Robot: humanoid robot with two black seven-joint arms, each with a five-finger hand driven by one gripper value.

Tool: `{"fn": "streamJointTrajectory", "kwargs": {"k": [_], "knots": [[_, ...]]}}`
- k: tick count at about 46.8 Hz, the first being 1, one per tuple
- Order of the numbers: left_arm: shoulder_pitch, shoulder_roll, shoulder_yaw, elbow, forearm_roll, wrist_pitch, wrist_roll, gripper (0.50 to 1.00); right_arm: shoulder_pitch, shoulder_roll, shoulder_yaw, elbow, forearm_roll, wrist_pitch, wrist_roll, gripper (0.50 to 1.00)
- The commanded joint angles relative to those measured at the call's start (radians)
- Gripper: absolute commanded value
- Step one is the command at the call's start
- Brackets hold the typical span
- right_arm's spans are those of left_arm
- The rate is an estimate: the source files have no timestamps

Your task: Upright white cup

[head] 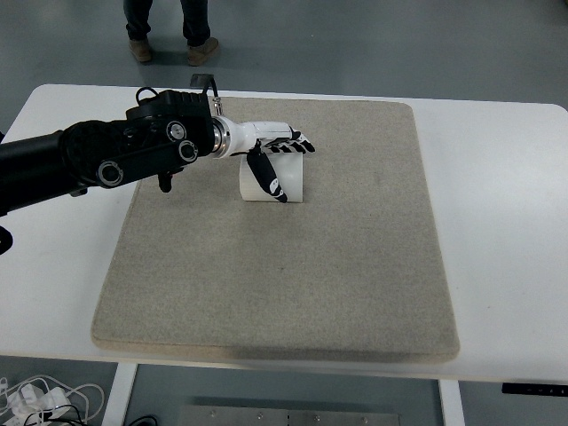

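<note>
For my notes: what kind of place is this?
Probably a robot test lab: a bare white table with a beige mat, grey floor, cables below, and a person's legs nearby.

Mat (355, 266) rough cloth (felt-like); table (497, 222) smooth.
</note>
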State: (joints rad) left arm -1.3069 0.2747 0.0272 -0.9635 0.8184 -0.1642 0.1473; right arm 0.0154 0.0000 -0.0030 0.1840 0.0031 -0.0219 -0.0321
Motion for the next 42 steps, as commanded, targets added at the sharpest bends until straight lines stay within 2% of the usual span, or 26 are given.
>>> {"fn": "streamJointTrajectory", "kwargs": {"k": [1, 6, 11, 14, 18, 19, 21, 22, 30, 42], "knots": [[0.000, 0.000, 0.002, 0.000, 0.001, 0.000, 0.000, 0.874, 0.000, 0.000, 0.000, 0.000, 0.000, -0.001, 0.000, 0.952], [0.000, -0.002, 0.014, 0.000, 0.007, 0.000, -0.002, 0.823, 0.000, 0.000, 0.000, 0.000, 0.000, -0.001, 0.000, 0.952], [0.001, -0.002, 0.014, 0.000, 0.021, -0.003, -0.002, 0.795, 0.000, 0.000, 0.000, 0.000, 0.000, 0.000, 0.000, 0.952], [0.000, -0.002, 0.016, -0.001, 0.022, -0.005, 0.000, 0.720, 0.000, 0.000, 0.000, 0.000, 0.000, 0.000, 0.000, 0.952], [0.000, -0.002, 0.014, 0.000, 0.035, -0.003, 0.000, 0.669, 0.000, 0.000, 0.000, 0.000, 0.000, 0.000, 0.000, 0.952], [0.000, -0.002, 0.014, 0.000, 0.036, -0.003, 0.000, 0.637, 0.000, 0.000, 0.000, 0.000, 0.000, -0.001, 0.000, 0.952], [0.000, -0.002, 0.013, 0.000, 0.035, -0.001, 0.000, 0.536, 0.000, 0.000, 0.000, 0.000, 0.000, 0.000, 0.000, 0.952], [0.000, -0.003, 0.011, 0.000, 0.035, -0.001, 0.000, 0.508, 0.000, 0.000, 0.000, 0.000, 0.000, 0.000, 0.000, 0.952], [-0.003, 0.001, -0.024, 0.005, 0.010, -0.005, -0.003, 0.500, 0.000, 0.000, 0.000, 0.000, 0.000, 0.000, 0.000, 0.952], [0.032, 0.021, -0.205, 0.051, -0.044, -0.047, -0.017, 0.500, 0.000, 0.000, 0.000, 0.000, 0.002, -0.001, 0.000, 0.952]]}}
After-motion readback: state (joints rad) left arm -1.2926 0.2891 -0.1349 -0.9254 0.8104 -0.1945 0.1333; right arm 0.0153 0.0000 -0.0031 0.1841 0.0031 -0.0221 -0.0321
